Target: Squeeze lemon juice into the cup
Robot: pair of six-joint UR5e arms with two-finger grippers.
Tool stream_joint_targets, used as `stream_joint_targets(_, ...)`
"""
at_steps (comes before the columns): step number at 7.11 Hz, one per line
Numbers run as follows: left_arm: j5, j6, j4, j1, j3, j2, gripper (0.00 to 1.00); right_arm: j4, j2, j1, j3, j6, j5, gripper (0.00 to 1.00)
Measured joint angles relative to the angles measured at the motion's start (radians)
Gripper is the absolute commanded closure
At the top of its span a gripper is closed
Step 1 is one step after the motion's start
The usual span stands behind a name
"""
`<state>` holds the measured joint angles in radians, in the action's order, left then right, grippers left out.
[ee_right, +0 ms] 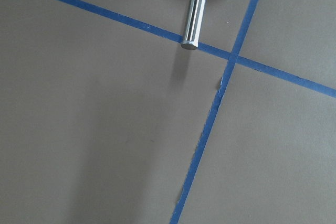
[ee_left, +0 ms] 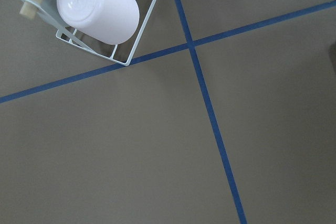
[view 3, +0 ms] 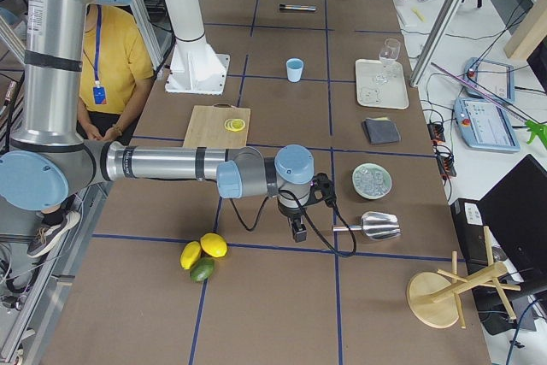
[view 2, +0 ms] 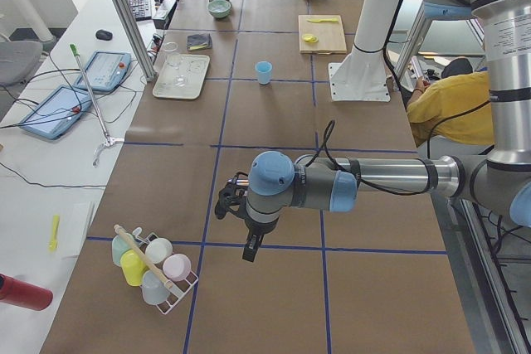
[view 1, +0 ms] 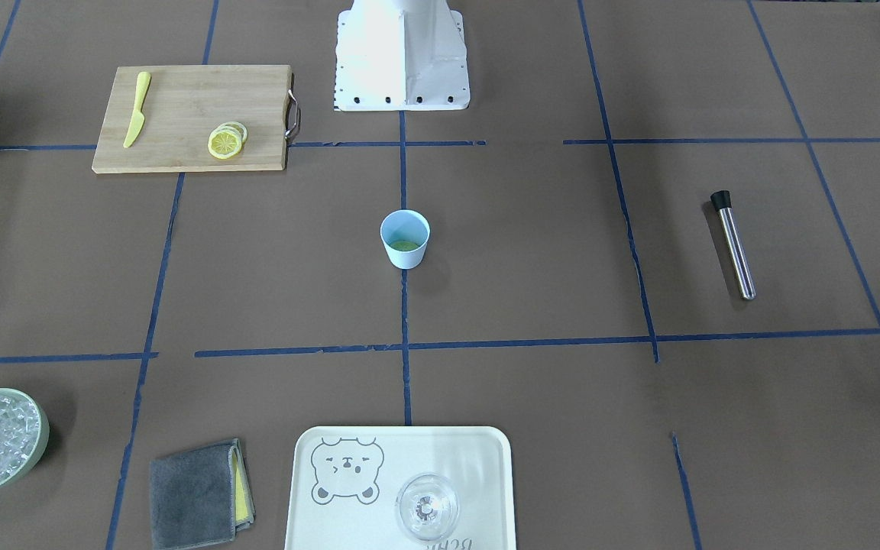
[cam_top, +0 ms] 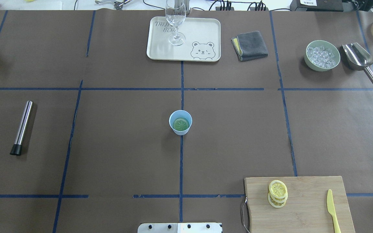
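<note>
Probably best to pinch the top lemon slice (cam_top: pixel 278 188) edge-on across its rind, being light, soft, slippery, easily torn; no telling from side views whether jaws spread or pressed together.

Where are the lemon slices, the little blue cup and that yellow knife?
lemon (cam_top: pixel 277 188): overhead view, pale face of the top slice in the stack.
cup (view 1: pixel 405 258): front-facing view, its outer wall.
yellow knife (view 1: pixel 136 111): front-facing view, middle of its length.
</note>
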<state>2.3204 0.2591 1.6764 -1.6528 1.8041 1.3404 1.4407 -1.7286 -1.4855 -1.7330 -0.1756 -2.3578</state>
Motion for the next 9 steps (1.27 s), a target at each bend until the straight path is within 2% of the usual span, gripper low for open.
stream_joint_targets(3, -0.015, 0.0, -0.004, 0.001, -0.006, 0.011, 0.0, 0.005, 0.001, -0.014, 0.005, 0.001, -0.026, 0.0)
stream_joint_targets(6, -0.07, -0.001, -0.004, 0.002, 0.052, 0.037, 0.0, -0.003, 0.011, -0.023, 0.007, 0.003, -0.025, 0.0)
stream_joint_targets(7, -0.099, 0.0, -0.005, 0.007, 0.035, 0.059, 0.0, -0.002, 0.013, -0.024, -0.001, 0.008, -0.026, 0.0)
stream_joint_targets(9, -0.091, 0.001, -0.005, 0.075, -0.004, 0.077, 0.0, 0.003, 0.016, -0.025, -0.008, 0.021, -0.022, 0.0)
